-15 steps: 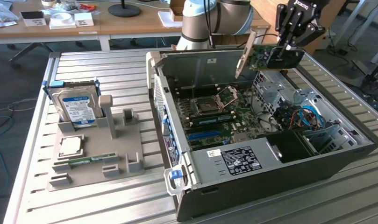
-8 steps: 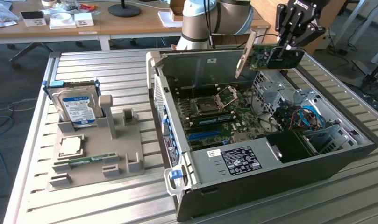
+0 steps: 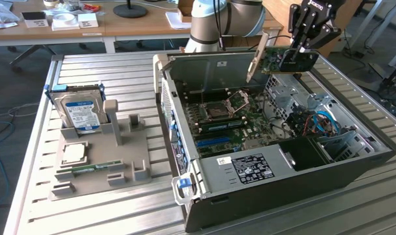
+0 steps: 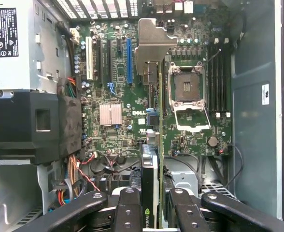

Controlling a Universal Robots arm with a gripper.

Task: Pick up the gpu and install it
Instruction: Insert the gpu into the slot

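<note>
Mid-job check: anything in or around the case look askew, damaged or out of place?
Nothing looks damaged or spilled. The pincer grips the gpu above the open case, card edge-on and straight in the wrist view. Only oddity: the CPU socket stands open and empty.

From the wrist, the gpu (image 4: 150, 169) sat edge-on, fan face hidden. Gripper (image 4: 151, 212) fingers ran off the frame's edge, and the sticker (image 4: 2, 26) print was, I think, too tiny to read.

The arm (image 3: 217, 19) holds its black gripper (image 3: 298, 55) raised and pointed downward, clamped on the gpu (image 3: 271, 58).
</note>
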